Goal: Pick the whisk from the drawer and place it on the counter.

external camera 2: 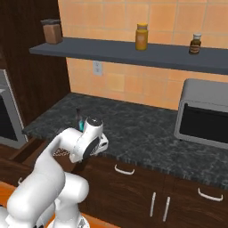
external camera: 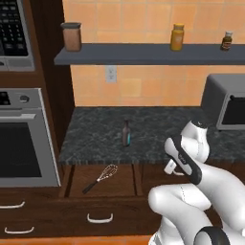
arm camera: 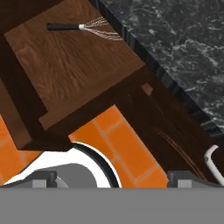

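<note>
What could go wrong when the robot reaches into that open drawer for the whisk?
The whisk lies flat, its wire loops near the counter edge; the open gripper might pinch thin wires and slip. On the counter directly behind the drawer stands a small bottle, which a careless placement could topple.

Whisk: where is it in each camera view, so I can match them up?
Left base view: whisk lies in the open drawer, below the bottle.
Right base view: cannot make it out; the arm covers the drawer.
Hand view: whisk at top.
Shared landmark: the counter edge.
</note>
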Controlling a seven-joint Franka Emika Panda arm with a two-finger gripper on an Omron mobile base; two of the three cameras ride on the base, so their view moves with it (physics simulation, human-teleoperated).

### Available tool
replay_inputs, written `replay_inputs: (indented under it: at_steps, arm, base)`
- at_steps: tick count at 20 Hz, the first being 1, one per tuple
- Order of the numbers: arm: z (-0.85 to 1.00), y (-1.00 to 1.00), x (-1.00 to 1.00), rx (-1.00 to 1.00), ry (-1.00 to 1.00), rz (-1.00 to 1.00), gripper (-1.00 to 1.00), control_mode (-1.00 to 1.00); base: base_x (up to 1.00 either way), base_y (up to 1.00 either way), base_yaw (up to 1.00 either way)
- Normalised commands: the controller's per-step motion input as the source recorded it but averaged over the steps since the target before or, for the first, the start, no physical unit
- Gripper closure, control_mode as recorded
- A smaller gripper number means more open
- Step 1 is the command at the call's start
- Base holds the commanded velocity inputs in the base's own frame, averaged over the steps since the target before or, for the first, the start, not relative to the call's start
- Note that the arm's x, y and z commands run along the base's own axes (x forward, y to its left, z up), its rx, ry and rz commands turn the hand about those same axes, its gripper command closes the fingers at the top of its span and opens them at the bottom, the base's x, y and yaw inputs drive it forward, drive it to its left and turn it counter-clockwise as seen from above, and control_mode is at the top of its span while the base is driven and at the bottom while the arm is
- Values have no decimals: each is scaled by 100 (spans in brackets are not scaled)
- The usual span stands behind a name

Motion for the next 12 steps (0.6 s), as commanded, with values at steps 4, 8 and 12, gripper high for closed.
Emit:
replay_inputs:
  at_steps: [4,8,12]
  arm:
    - [0,0,0,0,0,0,-100,100]
    - [0,0,0,0,0,0,-100,100]
    - [0,0,0,0,0,0,-100,100]
  base:
    - [4,-70,28]
    - [-8,-59,23]
    - [55,0,26]
